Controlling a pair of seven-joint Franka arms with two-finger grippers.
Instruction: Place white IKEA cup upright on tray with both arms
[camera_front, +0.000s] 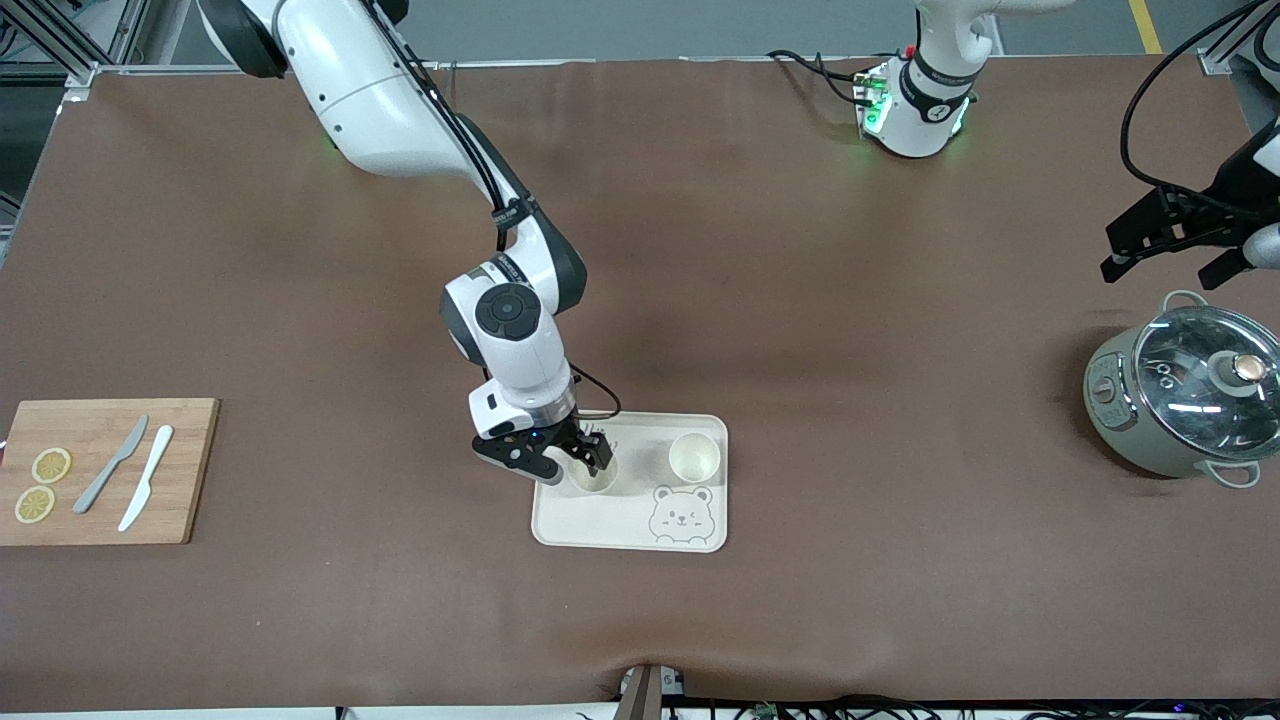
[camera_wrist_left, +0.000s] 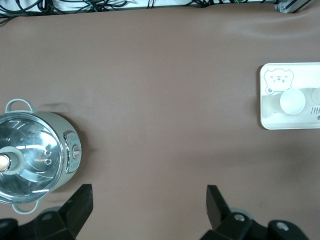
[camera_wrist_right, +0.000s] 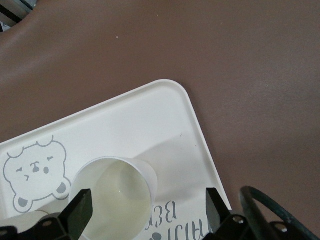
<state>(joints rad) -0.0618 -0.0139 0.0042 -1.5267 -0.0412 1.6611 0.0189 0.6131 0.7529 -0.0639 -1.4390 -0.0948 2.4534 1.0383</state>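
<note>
On the wooden cutting board at the right arm's end of the tabletop we see two lemon slices and two knives, none of it part of our job and well apart from the work

Next comes our right gripper, low over the tray. The white cup stands upright on the tray just beneath it, mouth up. The right wrist view shows the cup between the jaws with a gap on the right side only, so we read the right gripper as spread wide and holding nothing. A second cup stands upright beside the first, toward the left arm's end of the tray

The step in hand, as we judge it, is to clear away from a cup already set down. To do it well we should lift straight up, keeping the jaws wide so neither finger brushes the rim and tips the cup, and rise above the second cup's height before swinging aside

Last, our left gripper waits in the air above the lidded pot, jaws wide and empty. We would leave it parked there
</note>
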